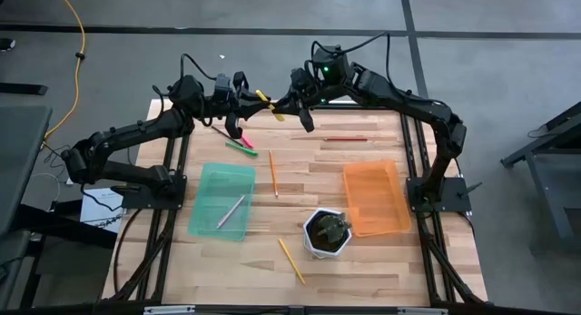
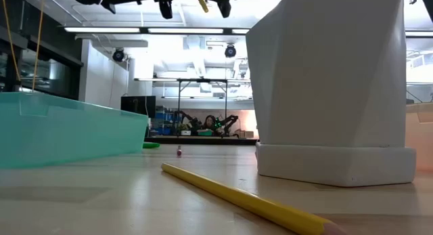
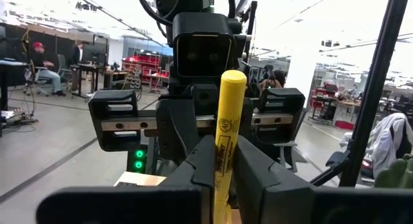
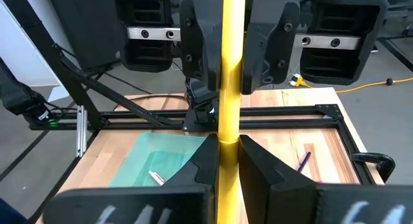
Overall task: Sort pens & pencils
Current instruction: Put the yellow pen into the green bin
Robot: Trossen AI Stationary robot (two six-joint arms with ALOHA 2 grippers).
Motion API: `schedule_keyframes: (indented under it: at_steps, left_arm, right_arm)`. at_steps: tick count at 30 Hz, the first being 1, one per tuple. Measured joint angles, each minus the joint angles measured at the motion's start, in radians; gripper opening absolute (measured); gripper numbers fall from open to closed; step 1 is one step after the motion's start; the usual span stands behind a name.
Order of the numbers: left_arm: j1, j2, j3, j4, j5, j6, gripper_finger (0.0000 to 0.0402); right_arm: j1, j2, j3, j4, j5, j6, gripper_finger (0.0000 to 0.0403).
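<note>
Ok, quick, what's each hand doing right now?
Left hand: closed on the yellow pen, in the air over the table's far edge.
Right hand: closed on the same yellow pen, facing the left one.

Two matte black jointed arms with looping black cables, a green status light, silver rails behind each black claw.

A wooden tabletop [image 1: 363,270] carries a teal tray [image 1: 211,183] on the left and an orange tray [image 1: 392,192] on the right. Between them, toward the front edge, stands a white faceted pot [image 1: 318,245] holding a dark green plant [image 1: 329,230]. A yellow cable [image 1: 74,43] trails over the grey floor [image 1: 508,61] beyond the tabletop.
</note>
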Motion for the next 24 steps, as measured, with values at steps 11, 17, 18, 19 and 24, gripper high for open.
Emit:
schedule_keyframes:
  at_steps: [11,17,18,19,24]
  left_arm:
    - [0.000,0.000,0.000,0.000,-0.001,0.001,0.0040]
    - [0.000,0.000,0.000,-0.001,-0.003,0.001,0.0024]
    - [0.000,0.000,0.000,-0.001,-0.003,0.001,0.0028]
    - [0.000,0.000,0.000,-0.001,-0.003,0.001,0.0034]
    - [0.000,0.000,0.000,-0.001,-0.003,0.000,0.0052]
  right_arm:
    - [0.000,0.000,0.000,0.002,-0.001,-0.008,0.0021]
    - [0.000,0.000,0.000,0.002,-0.001,-0.008,0.0021]
    - [0.000,0.000,0.000,0.002,-0.002,-0.008,0.0021]
    - [0.000,0.000,0.000,0.002,-0.003,-0.009,0.0021]
    - [0.000,0.000,0.000,0.003,-0.003,-0.011,0.0021]
